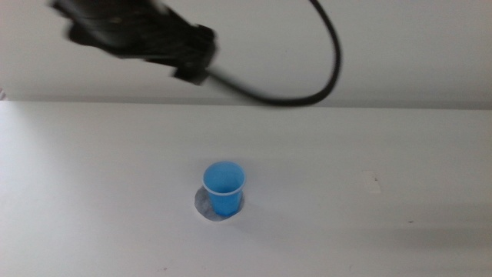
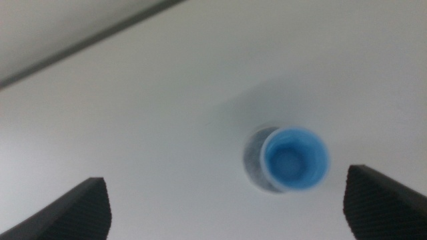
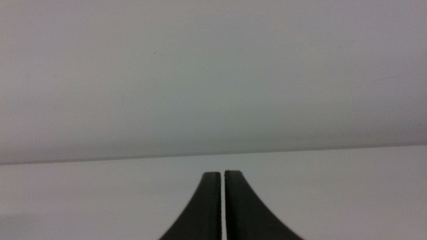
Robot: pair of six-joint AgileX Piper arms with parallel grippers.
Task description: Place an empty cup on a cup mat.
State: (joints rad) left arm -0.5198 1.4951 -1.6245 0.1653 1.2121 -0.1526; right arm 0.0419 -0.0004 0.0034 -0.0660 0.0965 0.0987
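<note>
Now cup (image 2: 294,159) on cup mat (image 2: 252,159), well below spread left fingers (image 2: 80,208)

Soft even light, faint shadows; blurred arm (image 1: 138,35), hazy pics.

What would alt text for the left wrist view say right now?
A blue cup stands upright and empty on a grey cup mat on the white table, seen from above. The left gripper hangs above it with jaws wide open, touching nothing.
</note>
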